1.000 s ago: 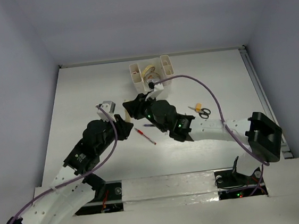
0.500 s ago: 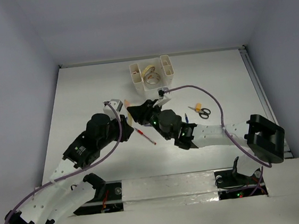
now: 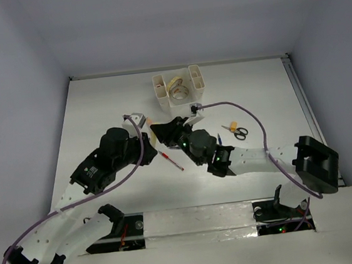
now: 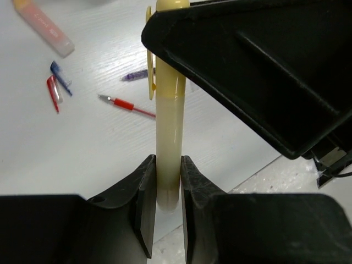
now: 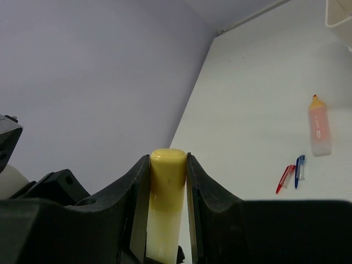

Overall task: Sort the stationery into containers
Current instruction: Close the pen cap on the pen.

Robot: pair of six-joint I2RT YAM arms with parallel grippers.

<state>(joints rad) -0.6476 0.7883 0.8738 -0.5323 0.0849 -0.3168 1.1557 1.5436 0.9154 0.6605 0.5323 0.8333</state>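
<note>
Left gripper [image 4: 168, 165] is clamping its two fingers on the pale barrel of the yellow stick [image 4: 168, 121], near the blunt uncapped end. The right gripper [image 5: 168, 165] is pinching the same stick from the other side, its fingers closing on the brighter yellow cap. The stick is therefore hanging between the two grippers, above the table [image 3: 98, 115] and not touching it.

In the left wrist view its long axis is running up the picture, with the barrel end at the bottom and the capped end pointing off under the black body of the right gripper. A flat clip on the cap is sticking out to the left. In the right wrist view the rounded cap end is pointing up the picture, level with the fingertips.

Below the stick a red pen [image 4: 126, 104] and a purple pen [image 4: 135, 75] are lying flat on the table. Farther off, a red cap [image 4: 53, 92] and a blue cap [image 4: 60, 77] are lying side by side, with a pink stick [image 4: 44, 25] beyond them.

At the far side of the table the white organizer [image 3: 159, 96] is standing with a tape roll [image 3: 178, 89] in its middle compartment. Scissors [image 3: 236, 131] are lying well to the right of the grippers.
</note>
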